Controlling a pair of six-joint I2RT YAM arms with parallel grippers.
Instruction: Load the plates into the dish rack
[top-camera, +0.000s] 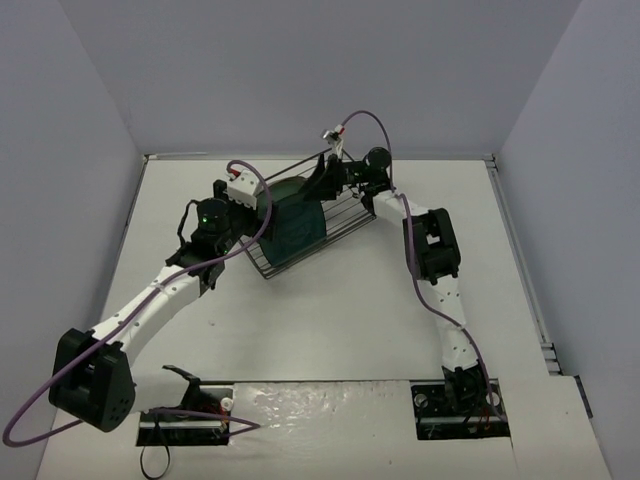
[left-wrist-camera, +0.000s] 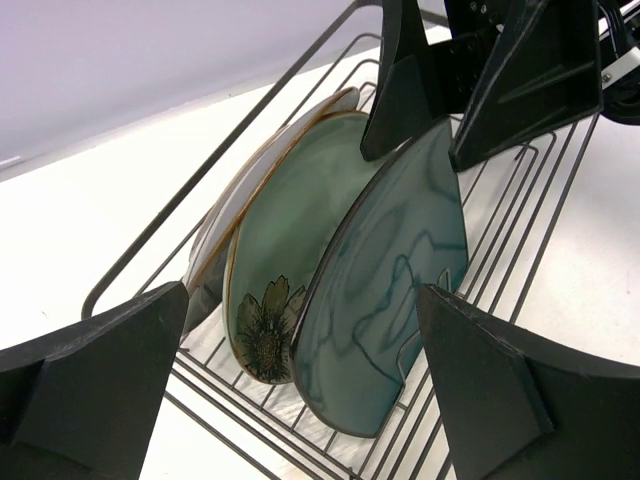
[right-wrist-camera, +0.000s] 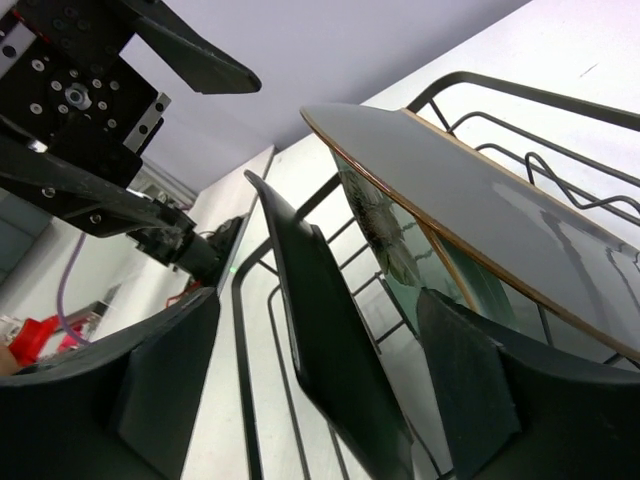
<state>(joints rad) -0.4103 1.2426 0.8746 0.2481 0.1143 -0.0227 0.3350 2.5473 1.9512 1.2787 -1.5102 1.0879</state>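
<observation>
The black wire dish rack (top-camera: 350, 215) stands at the back middle of the table with three plates on edge in it. In the left wrist view the grey plate (left-wrist-camera: 215, 235) is furthest back, the mint-green plate (left-wrist-camera: 290, 220) with its flower mark comes after it, and the dark teal plate (left-wrist-camera: 390, 280) stands in front. My left gripper (left-wrist-camera: 303, 293) is open, a short way back from the rack (left-wrist-camera: 200, 180), holding nothing. My right gripper (right-wrist-camera: 320, 300) is open and straddles the teal plate's (right-wrist-camera: 330, 370) top edge, with a gap on each side.
White tabletop (top-camera: 330, 320) enclosed by grey walls. The rack sits askew near the back wall. Purple cables (top-camera: 375, 120) loop over both arms. The left arm's wrist (right-wrist-camera: 80, 90) shows just beyond the rack rim (right-wrist-camera: 240, 360) in the right wrist view.
</observation>
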